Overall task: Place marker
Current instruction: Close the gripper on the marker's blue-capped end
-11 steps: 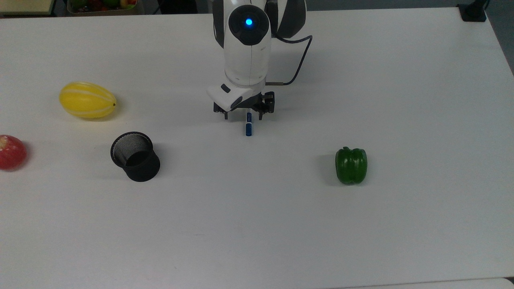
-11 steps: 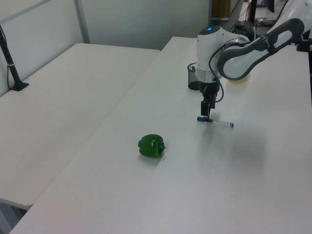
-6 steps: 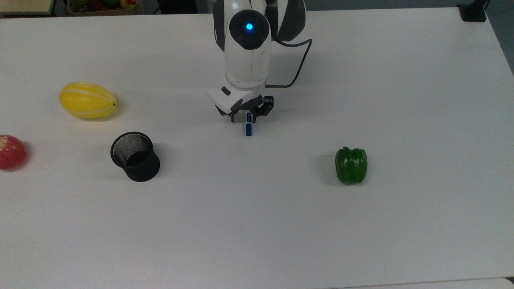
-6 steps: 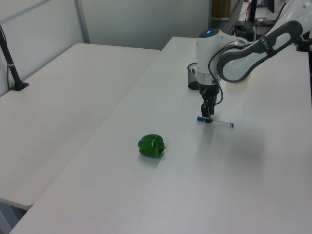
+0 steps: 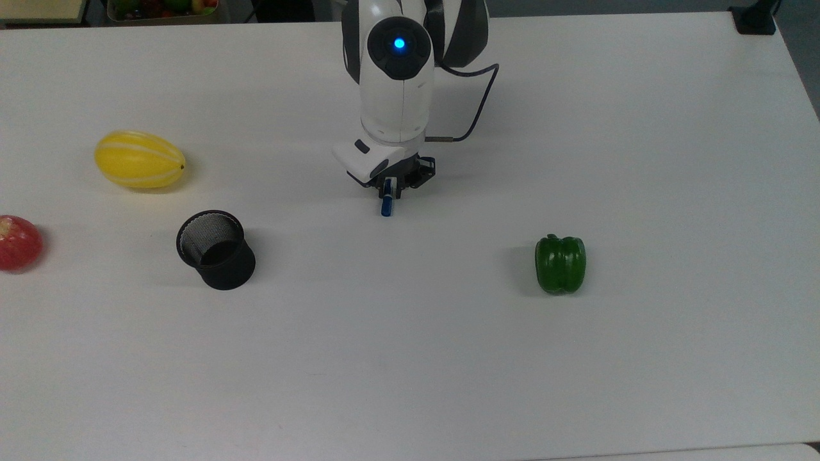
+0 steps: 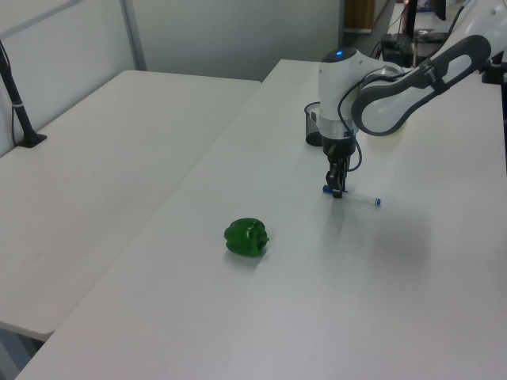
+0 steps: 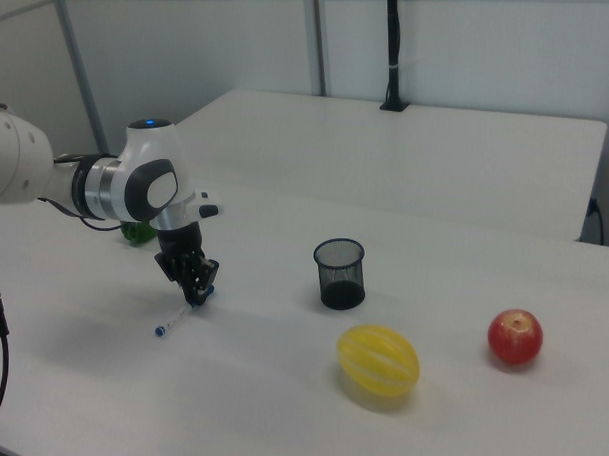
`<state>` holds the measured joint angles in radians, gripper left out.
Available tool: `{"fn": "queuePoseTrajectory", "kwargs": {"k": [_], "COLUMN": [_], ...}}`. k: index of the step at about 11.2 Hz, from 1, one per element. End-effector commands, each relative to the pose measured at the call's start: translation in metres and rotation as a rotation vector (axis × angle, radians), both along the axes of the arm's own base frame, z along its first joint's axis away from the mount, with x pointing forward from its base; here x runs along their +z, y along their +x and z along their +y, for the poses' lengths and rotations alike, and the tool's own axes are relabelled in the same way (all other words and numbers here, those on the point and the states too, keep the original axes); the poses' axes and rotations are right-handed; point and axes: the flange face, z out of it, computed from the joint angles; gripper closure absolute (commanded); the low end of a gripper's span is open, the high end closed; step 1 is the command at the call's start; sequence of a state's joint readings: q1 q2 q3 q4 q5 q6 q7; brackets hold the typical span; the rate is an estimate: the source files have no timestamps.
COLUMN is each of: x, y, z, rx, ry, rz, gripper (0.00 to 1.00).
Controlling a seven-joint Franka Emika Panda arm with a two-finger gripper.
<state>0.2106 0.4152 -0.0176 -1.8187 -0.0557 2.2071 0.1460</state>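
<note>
Jaws closing around marker [image 5: 386,206].

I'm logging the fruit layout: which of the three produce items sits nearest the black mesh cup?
The yellow melon, just up and left of the cup in the top view. The red apple lies farther left; the green pepper is far right.

The table [image 5: 410,358] has a smooth, matt white top. The cup [image 5: 216,250] is black wire mesh, matt, with light showing through its weave. The pepper [image 5: 560,263] has a glossy green skin with soft highlights. The melon [image 5: 139,159] is smooth yellow with pale stripes and a slight sheen; the apple [image 7: 515,336] is shiny red. The arm [image 5: 397,77] wears glossy white plastic shells with dark joints. The marker [image 5: 386,205] looks like smooth plastic, its cap blue.
</note>
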Motion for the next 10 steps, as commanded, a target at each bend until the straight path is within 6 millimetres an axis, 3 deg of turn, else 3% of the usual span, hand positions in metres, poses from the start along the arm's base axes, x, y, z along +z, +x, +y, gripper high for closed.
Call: {"fn": "queuePoseTrajectory", "kwargs": {"k": [1, 5, 7, 9, 10], "x": [-0.001, 0.001, 0.011, 0.038, 0.062], "y": [0.001, 0.000, 0.002, 0.004, 0.006], "z": [0.005, 0.008, 0.009, 0.005, 0.004], "rx": [-0.010, -0.006, -0.006, -0.015, -0.024], "ry": [-0.006, -0.008, -0.008, -0.020, -0.016], "rz": [-0.021, -0.015, -0.018, 0.018, 0.008], "gripper": [0.78, 0.86, 0.88, 0.88, 0.88]}}
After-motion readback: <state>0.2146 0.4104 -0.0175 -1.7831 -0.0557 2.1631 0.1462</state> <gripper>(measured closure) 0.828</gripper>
